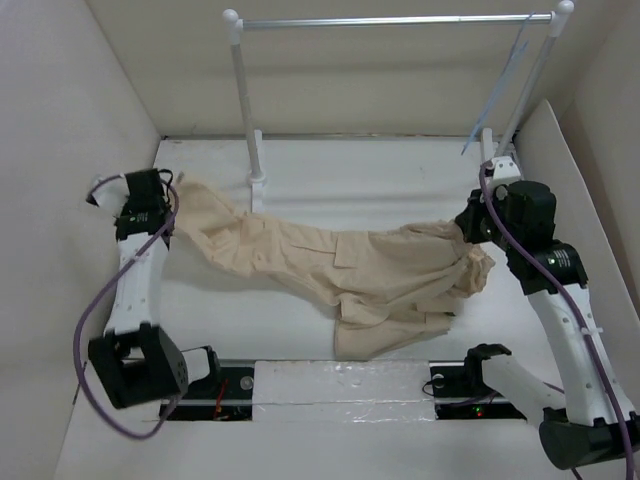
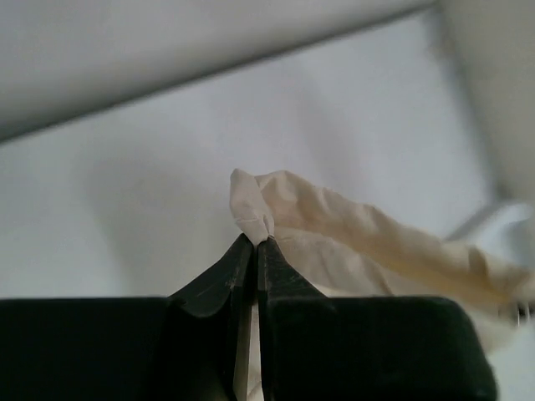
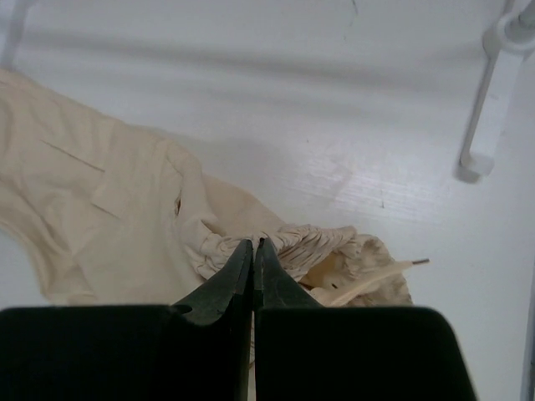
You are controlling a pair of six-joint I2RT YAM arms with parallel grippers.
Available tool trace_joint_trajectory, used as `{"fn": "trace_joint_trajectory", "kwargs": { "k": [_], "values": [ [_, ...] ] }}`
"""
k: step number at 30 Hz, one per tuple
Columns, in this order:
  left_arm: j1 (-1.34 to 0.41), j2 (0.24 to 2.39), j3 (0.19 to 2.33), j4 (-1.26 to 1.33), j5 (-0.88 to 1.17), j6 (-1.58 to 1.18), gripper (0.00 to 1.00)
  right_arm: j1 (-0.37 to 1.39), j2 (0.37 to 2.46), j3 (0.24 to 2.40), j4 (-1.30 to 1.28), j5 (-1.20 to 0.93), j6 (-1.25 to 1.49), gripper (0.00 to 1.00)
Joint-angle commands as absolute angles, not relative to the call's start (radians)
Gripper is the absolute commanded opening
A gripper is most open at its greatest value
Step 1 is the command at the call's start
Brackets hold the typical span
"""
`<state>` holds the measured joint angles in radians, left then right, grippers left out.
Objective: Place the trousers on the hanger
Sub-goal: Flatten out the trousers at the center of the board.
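Note:
The beige trousers [image 1: 350, 265] lie stretched across the table between my two arms, with a bunched heap at the right front. My left gripper [image 1: 170, 195] is shut on one end of the cloth. In the left wrist view a small fold of the trousers [image 2: 359, 234] sticks out above the closed gripper tips [image 2: 255, 240]. My right gripper [image 1: 462, 225] is shut on the gathered waistband; its tips [image 3: 253, 243] pinch the pleated edge of the trousers [image 3: 100, 200]. The thin pale hanger [image 1: 497, 90] hangs slanted from the right end of the rack bar, far from my left gripper.
A white-posted rack with a silver bar [image 1: 390, 20] stands across the back of the table; one post foot [image 3: 476, 159] shows near my right gripper. White walls close in on the left, right and back. A drawstring tip [image 3: 418, 262] pokes out of the waistband.

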<state>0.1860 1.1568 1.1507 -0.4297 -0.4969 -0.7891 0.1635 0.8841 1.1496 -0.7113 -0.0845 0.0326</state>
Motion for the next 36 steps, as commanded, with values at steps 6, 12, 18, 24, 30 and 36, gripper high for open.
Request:
{"fn": "trace_joint_trajectory", "kwargs": {
  "k": [6,12,18,24,30,36],
  "values": [
    [0.418,1.324,0.850,-0.304,-0.221,-0.914,0.00,0.075,0.934,1.052,-0.658,0.049,-0.029,0.00],
    [0.449,1.414,0.902,-0.354,-0.166,-0.827,0.19,0.000,0.974,1.020,-0.620,0.008,-0.025,0.00],
    [0.350,1.239,1.074,-0.351,-0.318,-0.675,0.66,0.000,0.946,1.000,-0.606,-0.086,-0.015,0.00],
    [0.180,1.492,1.144,-0.389,-0.334,-0.606,0.67,0.000,0.945,0.942,-0.558,-0.169,-0.014,0.00],
    [0.069,1.775,1.362,-0.497,-0.408,-0.589,0.69,0.000,0.963,0.963,-0.563,-0.167,-0.025,0.00],
    [0.089,1.935,1.437,-0.503,-0.374,-0.615,0.66,-0.018,0.986,0.980,-0.557,-0.160,-0.028,0.00]
  ]
}}
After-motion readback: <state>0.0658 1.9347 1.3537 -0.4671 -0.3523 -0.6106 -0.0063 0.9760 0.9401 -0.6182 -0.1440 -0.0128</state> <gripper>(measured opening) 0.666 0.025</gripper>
